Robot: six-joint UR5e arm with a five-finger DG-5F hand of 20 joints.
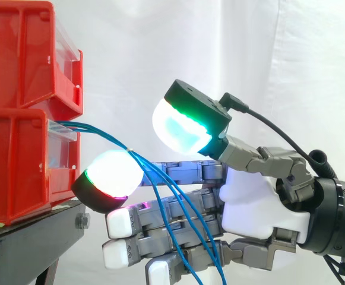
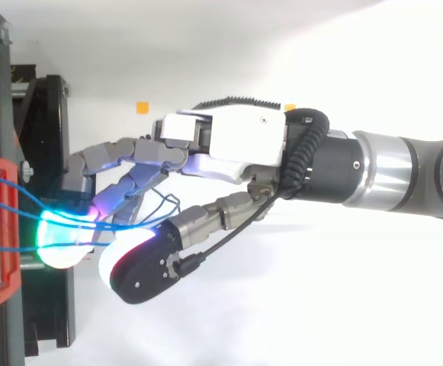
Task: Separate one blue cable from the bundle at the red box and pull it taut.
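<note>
Several blue cables point(image 1: 98, 130) come out of the lower red bin point(image 1: 18, 166) as a bundle, run right and fan out downward across my hand point(image 1: 252, 205). One bent finger reaches under the bundle, and its glowing pad point(image 1: 110, 172) touches the cables just outside the bin. The thumb stands raised above, its pad point(image 1: 178, 127) well apart from the cables. The other fingers lie straight below, behind the hanging strands. Nothing is pinched. From above, the cables point(image 2: 118, 225) loop from the bin point(image 2: 0, 293) over the cyan pad towards the palm point(image 2: 236, 141).
A second red bin point(image 1: 18, 53) is stacked on the lower one, both on the black stand point(image 1: 29, 237). A white curtain hangs behind. Two small orange marks point(image 2: 142, 107) lie on the white floor beyond the hand.
</note>
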